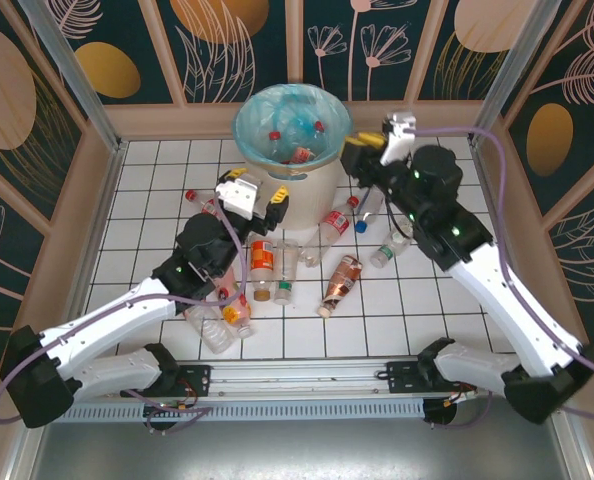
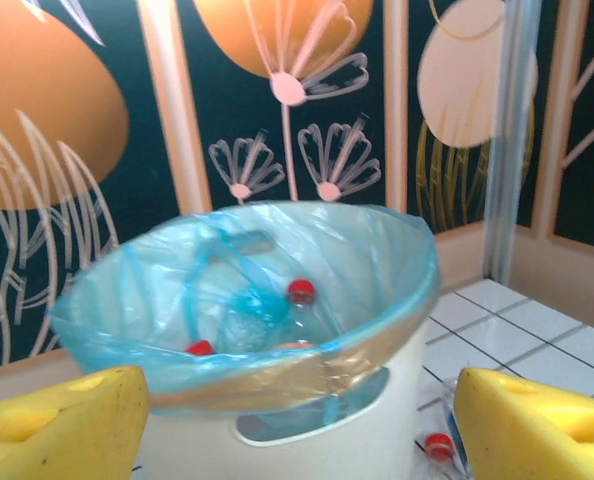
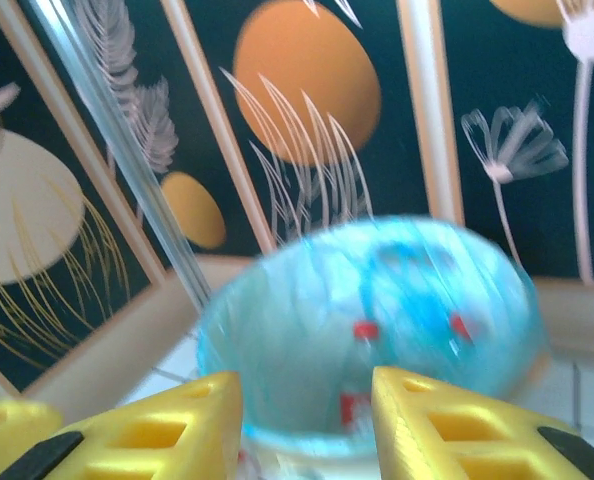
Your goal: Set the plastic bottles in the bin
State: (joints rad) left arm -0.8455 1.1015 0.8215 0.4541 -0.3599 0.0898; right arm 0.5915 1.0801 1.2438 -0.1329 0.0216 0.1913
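The bin [image 1: 290, 172], cream with a blue-green bag, stands at the back of the tiled floor. Inside it lie plastic bottles with red caps [image 1: 273, 135] [image 2: 300, 291] [image 3: 364, 331]. Several more plastic bottles lie on the tiles in front, among them an orange-labelled one [image 1: 262, 262] and a brown one [image 1: 341, 280]. My left gripper [image 1: 260, 186] [image 2: 302, 425] hovers just in front of the bin, open, its yellow fingers [image 2: 72, 420] wide apart with nothing between them. By the bin's right rim my right gripper [image 1: 362, 145] [image 3: 305, 410] is raised, open and empty.
Patterned walls and a wooden kerb [image 1: 177, 120] close in the floor on three sides. A red-capped bottle [image 2: 438, 446] lies right beside the bin's base. Crushed bottles [image 1: 220, 318] lie near the left arm's forearm. The arm bases and rail [image 1: 297, 385] run along the near edge.
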